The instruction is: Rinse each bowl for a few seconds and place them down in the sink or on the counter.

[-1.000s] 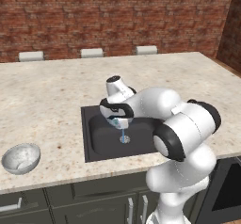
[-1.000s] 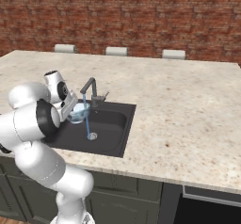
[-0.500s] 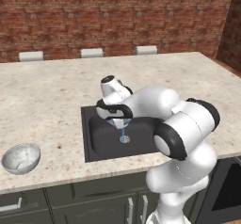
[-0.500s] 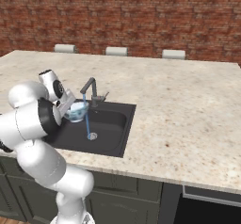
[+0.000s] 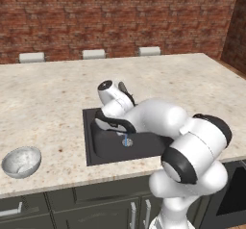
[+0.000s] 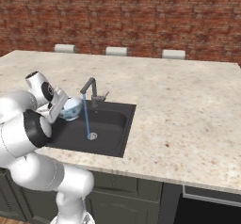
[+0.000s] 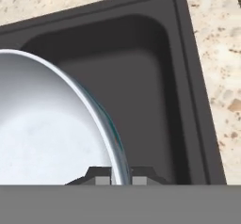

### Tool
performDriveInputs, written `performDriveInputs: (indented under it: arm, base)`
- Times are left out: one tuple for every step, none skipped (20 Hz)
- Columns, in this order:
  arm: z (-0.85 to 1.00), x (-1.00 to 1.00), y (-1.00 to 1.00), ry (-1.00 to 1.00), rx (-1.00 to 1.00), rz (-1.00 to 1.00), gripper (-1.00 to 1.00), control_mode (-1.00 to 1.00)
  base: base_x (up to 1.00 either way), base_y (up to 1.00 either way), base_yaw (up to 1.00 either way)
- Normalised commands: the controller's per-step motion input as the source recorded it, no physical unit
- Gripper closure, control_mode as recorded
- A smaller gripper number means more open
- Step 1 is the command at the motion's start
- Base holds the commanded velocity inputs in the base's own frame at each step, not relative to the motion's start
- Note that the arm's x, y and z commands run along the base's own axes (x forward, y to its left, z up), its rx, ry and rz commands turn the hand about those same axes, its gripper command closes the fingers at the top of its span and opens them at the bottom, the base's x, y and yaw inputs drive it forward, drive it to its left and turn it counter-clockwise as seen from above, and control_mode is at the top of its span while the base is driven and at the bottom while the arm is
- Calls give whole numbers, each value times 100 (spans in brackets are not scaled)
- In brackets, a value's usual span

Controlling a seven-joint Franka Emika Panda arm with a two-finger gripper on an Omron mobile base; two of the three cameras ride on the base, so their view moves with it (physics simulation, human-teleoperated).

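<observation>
Two-finger gripper (image 7: 114, 180) clamped on the rim of the glossy pale blue bowl with white inside (image 7: 42, 133); rim runs between the two dark fingertips (image 7: 100, 180) at 6 o'clock of the hand view, white interior spreading to 9 o'clock. In the right base view that bowl (image 6: 70, 108) hangs tilted over the left edge of the square matte black recessed sink (image 6: 106, 126), just left of the water stream, gripper (image 6: 57, 106) on its near-left side. Cannot tell if the stream touches the bowl.

Thin blue water stream (image 6: 86, 117) drops from the dark angular faucet (image 6: 92, 90) onto the round silver drain (image 6: 92, 136) on the basin floor. Left base view: sink (image 5: 96, 141) at centre, drain (image 5: 127, 141) visible under the arm.

Mottled grey-white speckled bowl (image 5: 21, 162) sits upright on the beige speckled stone countertop (image 5: 53, 93), at 8 o'clock of the left base view, well apart from the sink, near the front counter edge.

Dark grey cabinets (image 5: 72, 206) below the counter. Far side: three pale stool tops (image 6: 116, 51) along the back counter edge, red brick wall (image 6: 122, 16) behind.
</observation>
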Motion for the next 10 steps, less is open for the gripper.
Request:
performDriveInputs:
  arm:
    - [54,-26,14,1,6,0,100,-100]
    - [61,-28,14,3,9,0,100,-100]
    - [64,-22,13,8,13,0,100,-100]
    - [68,-22,12,10,16,0,100,-100]
    - [74,-22,12,13,18,0,100,-100]
    - [74,-24,14,14,18,0,100,-100]
    - [74,-26,15,14,18,0,100,-100]
    - [72,-27,18,14,18,0,100,-100]
    - [60,-26,31,15,18,0,100,-100]
    - [48,-28,42,15,17,0,100,-100]
  base:
    - [0,0,0]
    - [0,0,0]
    - [0,0,0]
    - [0,0,0]
    - [0,0,0]
    - [0,0,0]
    - [0,0,0]
    - [0,0,0]
    - [0,0,0]
    - [0,0,0]
